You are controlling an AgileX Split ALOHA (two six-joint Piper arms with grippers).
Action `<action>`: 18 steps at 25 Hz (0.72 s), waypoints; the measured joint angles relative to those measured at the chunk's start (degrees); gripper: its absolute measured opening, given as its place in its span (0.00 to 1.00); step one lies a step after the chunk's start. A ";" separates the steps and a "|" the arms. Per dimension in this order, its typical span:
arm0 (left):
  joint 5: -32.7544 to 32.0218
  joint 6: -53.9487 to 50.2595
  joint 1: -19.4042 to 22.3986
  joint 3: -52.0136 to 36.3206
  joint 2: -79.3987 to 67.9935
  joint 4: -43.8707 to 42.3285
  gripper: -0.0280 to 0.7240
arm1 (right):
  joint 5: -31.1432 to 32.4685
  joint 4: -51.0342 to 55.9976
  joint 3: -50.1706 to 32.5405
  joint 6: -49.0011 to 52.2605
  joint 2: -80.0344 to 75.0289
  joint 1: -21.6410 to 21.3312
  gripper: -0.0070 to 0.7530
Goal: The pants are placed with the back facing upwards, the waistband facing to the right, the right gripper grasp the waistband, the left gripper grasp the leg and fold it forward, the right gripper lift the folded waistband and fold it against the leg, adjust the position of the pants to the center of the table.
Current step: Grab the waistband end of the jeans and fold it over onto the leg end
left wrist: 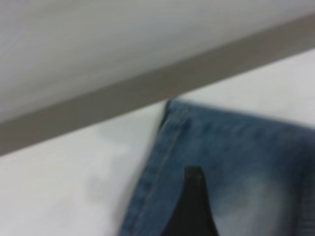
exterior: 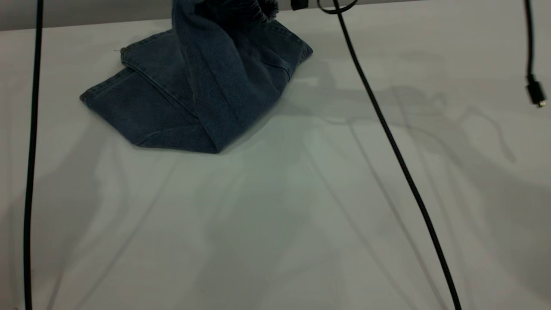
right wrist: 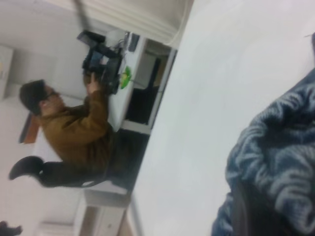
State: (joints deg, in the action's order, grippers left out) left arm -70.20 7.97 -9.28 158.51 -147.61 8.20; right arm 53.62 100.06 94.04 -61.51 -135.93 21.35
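Note:
The pants [exterior: 193, 86] lie folded at the far left-centre of the table [exterior: 301, 215], dark denim with the leg [exterior: 146, 64] hems towards the left. The waistband [exterior: 254, 8] end is lifted off the table and runs out of the exterior view's top. In the right wrist view the ruched waistband [right wrist: 280, 142] bunches right at my right gripper [right wrist: 261, 206], which is shut on it. My left gripper [left wrist: 241, 206] hovers over flat denim near a stitched hem [left wrist: 157, 167]. One dark finger [left wrist: 194, 201] shows off to one side, and nothing is held.
A black cable [exterior: 396, 155] crosses the table diagonally at right, another cable [exterior: 31, 172] hangs at the left edge, and a plug [exterior: 536, 92] dangles at far right. A seated person [right wrist: 74, 132] is beyond the table's end.

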 joint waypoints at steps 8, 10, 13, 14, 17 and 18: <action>0.13 0.49 0.00 0.00 1.88 7.31 0.76 | -5.23 -0.14 4.78 0.00 -4.21 2.85 0.14; 0.13 0.49 0.00 0.00 1.82 7.48 0.76 | -6.85 -0.07 5.03 0.00 -4.20 3.45 0.19; 0.13 0.49 0.00 0.00 1.82 7.37 0.76 | -7.05 0.06 5.32 0.00 -4.20 3.81 0.37; 0.20 0.49 0.00 0.00 1.82 7.30 0.76 | -6.93 0.01 5.32 0.00 -4.20 3.81 0.43; 0.20 0.49 0.00 0.00 1.82 7.30 0.76 | -6.53 0.01 5.32 0.00 -4.20 3.83 0.64; 0.20 0.49 0.00 0.00 1.82 7.30 0.76 | -6.53 0.01 5.32 0.00 -4.15 3.83 0.70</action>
State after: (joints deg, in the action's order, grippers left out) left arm -70.00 8.46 -9.28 158.51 -145.78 15.50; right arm 47.09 100.07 99.36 -61.52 -140.08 25.19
